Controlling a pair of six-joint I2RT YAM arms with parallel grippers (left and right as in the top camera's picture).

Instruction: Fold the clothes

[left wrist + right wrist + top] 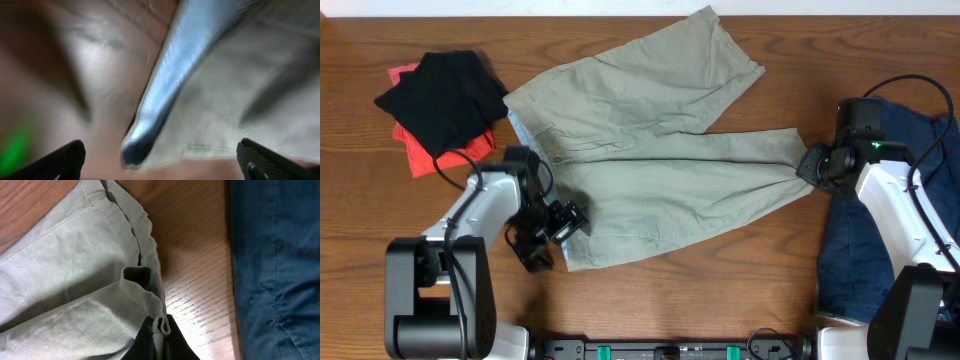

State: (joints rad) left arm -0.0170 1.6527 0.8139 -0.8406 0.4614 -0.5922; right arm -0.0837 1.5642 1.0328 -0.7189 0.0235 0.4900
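The shorts [650,170] lie spread mid-worktop [740,300]; no fold is made yet. A leg hem [794,150] is clamped in the right claw [161,340]. The left claw [554,236] is held apart at the waist corner [137,147]. Black [445,95], red [420,155] and navy [860,260] pieces are left aside.

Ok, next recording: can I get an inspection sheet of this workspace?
Surface: brown wooden table, grain visible.
Job's things: light khaki cotton shorts spread out in the centre; black fabric piece lying on orange-red fabric piece at the left; navy denim garment at the right edge.
Clutter: nothing seen.
Claws: left claw open at the shorts' waistband; right claw shut on a leg hem.
Cables: black left-arm cable looped; black right-arm cable arched.
Surroundings: black rig base at the near edge.
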